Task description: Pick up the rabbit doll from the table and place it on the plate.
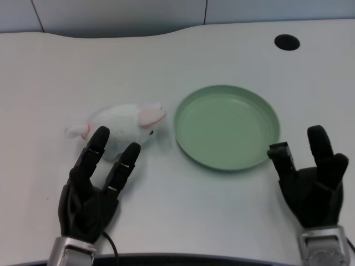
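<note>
White rabbit doll (123,125) lies on its side on the white surface (50,72), left of centre, pink ear and face end pointing right toward the green plate (188,138), small tail end to the left. Doll sits just beside the plate's left rim, not on it, narrow gap between them. Left robot hand (95,185) is low in the left foreground, held a little way above the surface, fingers apart and stretched up toward the doll, holding nothing. Fingertips (100,134) reach the doll's near edge and overlap it in the head view; cannot tell if they actually touch the plush. Right robot hand (310,177) hovers at lower right, near the plate's right rim. Dark round hole (287,41) in the surface at top right, well apart from everything
</note>
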`<state>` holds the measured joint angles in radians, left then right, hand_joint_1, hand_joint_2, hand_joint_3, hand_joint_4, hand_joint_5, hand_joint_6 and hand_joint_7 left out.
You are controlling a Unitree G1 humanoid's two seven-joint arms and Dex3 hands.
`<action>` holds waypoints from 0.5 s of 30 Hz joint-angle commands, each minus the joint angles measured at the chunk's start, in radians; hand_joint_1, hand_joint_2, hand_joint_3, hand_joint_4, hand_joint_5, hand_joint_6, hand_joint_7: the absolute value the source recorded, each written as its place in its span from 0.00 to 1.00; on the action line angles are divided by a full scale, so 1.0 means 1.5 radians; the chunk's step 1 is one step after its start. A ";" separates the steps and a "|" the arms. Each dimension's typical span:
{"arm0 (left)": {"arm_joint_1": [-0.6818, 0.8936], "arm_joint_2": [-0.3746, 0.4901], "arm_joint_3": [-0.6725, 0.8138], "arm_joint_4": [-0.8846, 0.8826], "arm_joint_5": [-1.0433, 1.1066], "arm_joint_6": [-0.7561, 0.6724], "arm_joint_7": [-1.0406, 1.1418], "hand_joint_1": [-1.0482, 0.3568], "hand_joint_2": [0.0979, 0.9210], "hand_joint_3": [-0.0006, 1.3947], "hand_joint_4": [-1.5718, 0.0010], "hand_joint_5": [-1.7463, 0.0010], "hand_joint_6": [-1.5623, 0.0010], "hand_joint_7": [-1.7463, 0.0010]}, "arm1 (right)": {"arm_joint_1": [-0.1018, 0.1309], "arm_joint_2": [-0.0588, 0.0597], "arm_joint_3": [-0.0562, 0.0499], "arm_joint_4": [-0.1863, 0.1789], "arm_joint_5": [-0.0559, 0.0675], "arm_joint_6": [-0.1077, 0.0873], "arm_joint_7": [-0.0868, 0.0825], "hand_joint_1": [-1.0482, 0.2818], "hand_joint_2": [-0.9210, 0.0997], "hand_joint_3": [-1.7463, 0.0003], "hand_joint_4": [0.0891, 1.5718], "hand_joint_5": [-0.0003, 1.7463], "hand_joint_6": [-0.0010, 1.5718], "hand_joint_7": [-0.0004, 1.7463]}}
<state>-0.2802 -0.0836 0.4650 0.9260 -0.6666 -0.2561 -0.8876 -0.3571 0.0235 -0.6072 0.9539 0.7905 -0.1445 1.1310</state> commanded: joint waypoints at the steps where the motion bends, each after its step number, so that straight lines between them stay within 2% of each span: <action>1: 0.012 -0.007 0.003 -0.001 0.004 0.000 0.001 0.16 1.00 0.25 0.66 0.99 0.69 1.00 | 0.001 0.007 -0.005 0.014 0.003 -0.001 0.008 0.31 0.00 0.83 0.41 0.66 0.65 0.00; 4: 0.013 -0.006 0.003 -0.004 0.004 0.002 0.002 0.16 1.00 0.25 0.66 0.99 0.69 1.00 | -0.001 0.007 -0.005 0.017 0.000 -0.004 0.006 0.31 0.00 0.83 0.41 0.66 0.66 0.00; 6: 0.015 -0.007 0.003 -0.006 0.003 0.003 0.004 0.16 1.00 0.25 0.66 0.99 0.69 1.00 | -0.001 0.007 -0.005 0.018 0.000 -0.001 0.003 0.30 0.00 0.84 0.42 0.66 0.66 0.00; 11: 0.016 -0.007 0.005 -0.005 0.002 0.003 0.005 0.17 1.00 0.25 0.66 0.99 0.70 1.00 | -0.002 0.006 -0.008 0.023 0.002 0.004 0.009 0.31 0.00 0.84 0.41 0.65 0.66 0.00; 15: 0.016 -0.007 0.005 -0.006 0.003 0.003 0.008 0.17 1.00 0.25 0.65 0.99 0.69 1.00 | -0.001 0.010 -0.009 0.020 0.001 -0.001 0.006 0.31 0.00 0.84 0.41 0.66 0.67 0.00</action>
<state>-0.2758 -0.0820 0.4674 0.9143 -0.6660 -0.2545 -0.8837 -0.3704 0.0266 -0.6172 0.9704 0.7903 -0.1445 1.1363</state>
